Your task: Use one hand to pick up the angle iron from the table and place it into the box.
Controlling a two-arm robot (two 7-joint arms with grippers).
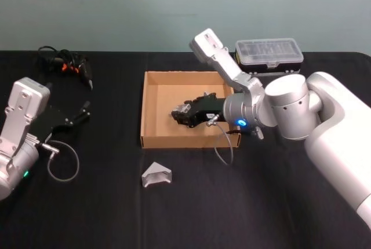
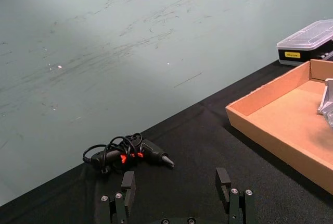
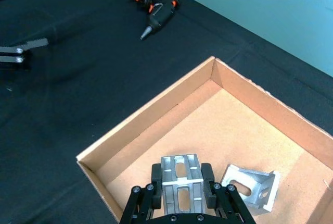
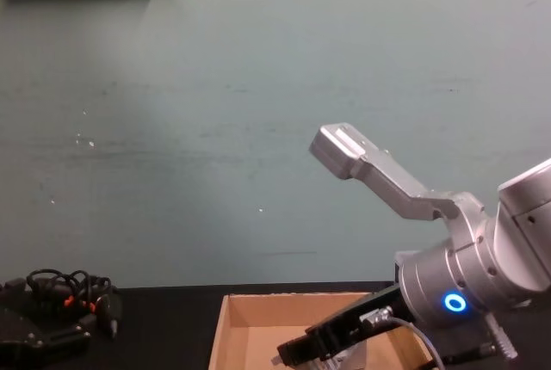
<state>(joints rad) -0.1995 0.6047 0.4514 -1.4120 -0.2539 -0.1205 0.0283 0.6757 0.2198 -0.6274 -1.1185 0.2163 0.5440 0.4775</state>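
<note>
Held angle iron (image 3: 180, 168): clamped between the right gripper's (image 3: 181, 178) fingers, slotted face toward the wrist camera, slots running along the finger direction. It hangs over the inside of the box (image 3: 151, 114), roughly mid-floor, inside all four walls. I can't tell whether it touches the floor.

Key relation: target is straight below the jaws. No sideways travel looks needed, just lower and release. The gripper reaches in from the robot's right, pointing left across the box.

Watch: a second angle iron (image 3: 250, 193) already lies on the box floor just beside the held one, apart from it. A drop with drift to that side could land on it.

Loose angle iron (image 1: 156, 175) is on the table (image 1: 93, 202) in front of the box, near its front-left corner. The right gripper looks nearer to it than the left.

Left gripper (image 2: 177, 195): released, fingers spread, holding nothing, parked over the table's left side, well apart from the box.
</note>
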